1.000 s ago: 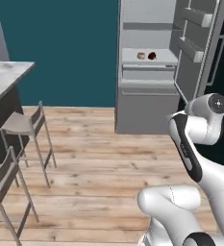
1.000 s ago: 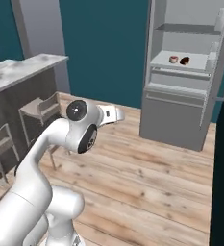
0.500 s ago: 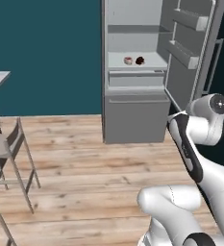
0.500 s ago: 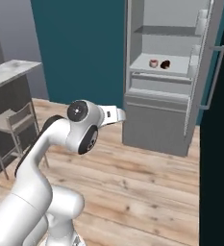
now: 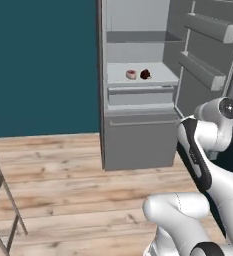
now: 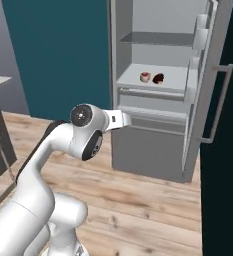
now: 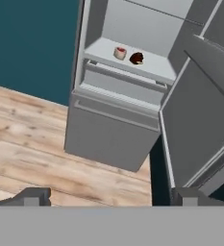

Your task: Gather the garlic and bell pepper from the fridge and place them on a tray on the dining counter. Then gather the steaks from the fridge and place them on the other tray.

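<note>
Steaks (image 5: 138, 75): two, side by side on fridge (image 5: 138, 125) shelf. I judge them soft, slick; I'd pinch across the middle. End effector (image 7: 108, 197) wide, empty.

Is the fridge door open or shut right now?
Open. The fridge door is swung wide to the right, exposing the pale shelves, where the two steaks sit side by side.
</note>
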You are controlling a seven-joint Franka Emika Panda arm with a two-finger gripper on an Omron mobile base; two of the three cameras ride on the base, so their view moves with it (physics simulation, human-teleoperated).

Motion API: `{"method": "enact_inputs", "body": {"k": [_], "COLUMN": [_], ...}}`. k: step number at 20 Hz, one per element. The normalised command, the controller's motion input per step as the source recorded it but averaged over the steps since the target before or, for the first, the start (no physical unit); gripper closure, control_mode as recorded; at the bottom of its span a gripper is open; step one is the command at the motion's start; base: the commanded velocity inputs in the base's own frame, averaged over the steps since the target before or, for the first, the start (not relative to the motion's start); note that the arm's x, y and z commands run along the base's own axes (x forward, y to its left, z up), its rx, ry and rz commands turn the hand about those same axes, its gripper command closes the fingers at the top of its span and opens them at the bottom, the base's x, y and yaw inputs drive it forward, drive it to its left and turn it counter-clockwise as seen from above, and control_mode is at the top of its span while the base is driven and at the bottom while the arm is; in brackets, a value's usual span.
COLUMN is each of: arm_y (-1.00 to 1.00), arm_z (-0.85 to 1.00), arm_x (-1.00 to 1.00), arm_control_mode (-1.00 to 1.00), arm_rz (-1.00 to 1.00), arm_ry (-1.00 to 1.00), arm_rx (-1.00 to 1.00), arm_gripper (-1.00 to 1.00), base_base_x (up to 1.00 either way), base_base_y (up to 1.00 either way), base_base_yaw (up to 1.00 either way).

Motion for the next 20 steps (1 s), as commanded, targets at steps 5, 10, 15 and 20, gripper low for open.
{"method": "enact_inputs", "body": {"k": [5,10,15,20], "arm_y": [0.0,0.0,0.0,0.0], "arm_z": [0.0,0.0,0.0,0.0], "arm_x": [0.0,0.0,0.0,0.0], "arm_control_mode": [1.0,1.0,1.0,1.0], "arm_rz": [0.0,0.0,0.0,0.0], "arm_ry": [0.0,0.0,0.0,0.0], "arm_rx": [0.0,0.0,0.0,0.0], "arm_gripper": [-1.0,-1.0,-1.0,-1.0], "base_base_x": [1.0,1.0,1.0,1.0], "base_base_y": [0.0,0.0,0.0,0.0], "base_base_yaw": [-0.08,-0.07,-0.05,-0.06]}}
